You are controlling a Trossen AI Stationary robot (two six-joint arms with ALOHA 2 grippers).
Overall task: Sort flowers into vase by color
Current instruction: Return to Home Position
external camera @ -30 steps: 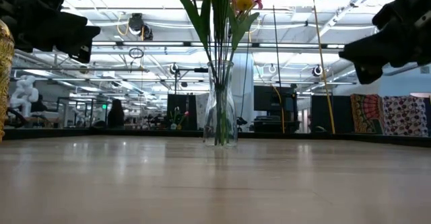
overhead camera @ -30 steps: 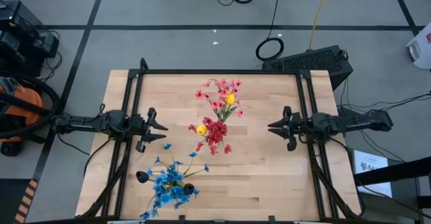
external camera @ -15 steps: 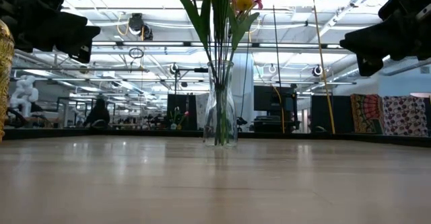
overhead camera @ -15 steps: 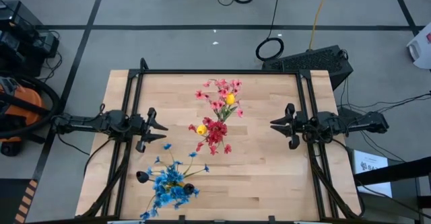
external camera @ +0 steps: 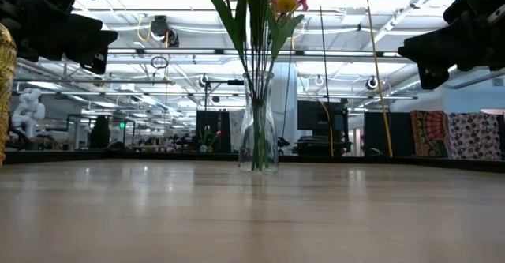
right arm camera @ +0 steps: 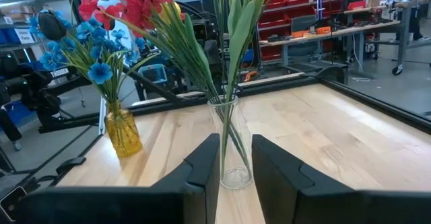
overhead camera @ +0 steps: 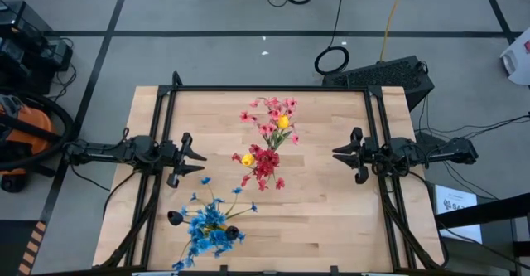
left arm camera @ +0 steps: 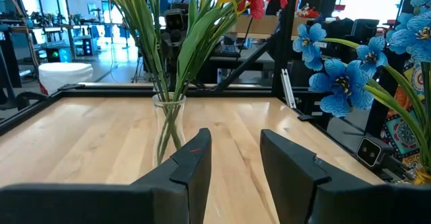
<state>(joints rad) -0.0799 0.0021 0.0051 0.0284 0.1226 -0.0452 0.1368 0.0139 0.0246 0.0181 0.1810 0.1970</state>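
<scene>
**Operator:** Report the state of both tools.

**Technician:** The left gripper [overhead camera: 202, 162] hangs over the left side of the table [overhead camera: 331, 218] and points toward the centre. Its fingers [left arm camera: 192, 163] are apart and nothing sits between them. The right gripper [overhead camera: 335, 155] is over the right side, facing the left one. Its fingers [right arm camera: 202, 167] are also apart, with a narrower gap, and they hold nothing. Neither gripper touches a flower or a vase.

**Operator:** Locate the flowers.

**Technician:** The clear vase [external camera: 259, 129] stands upright at the middle of the table, between the two grippers and well apart from both. It holds the red flowers [overhead camera: 265, 162], the pink flowers [overhead camera: 273, 110] and two yellow buds [overhead camera: 282, 122], all on green stems. The yellow vase [right arm camera: 122, 130] stands upright on the left arm's side, toward the lower edge of the high view. It holds the blue flowers [overhead camera: 207, 225] and two dark buds [overhead camera: 175, 218].

**Operator:** Are there any loose stems on the surface?

**Technician:** Every stem in view stands in one of the two vases.
</scene>
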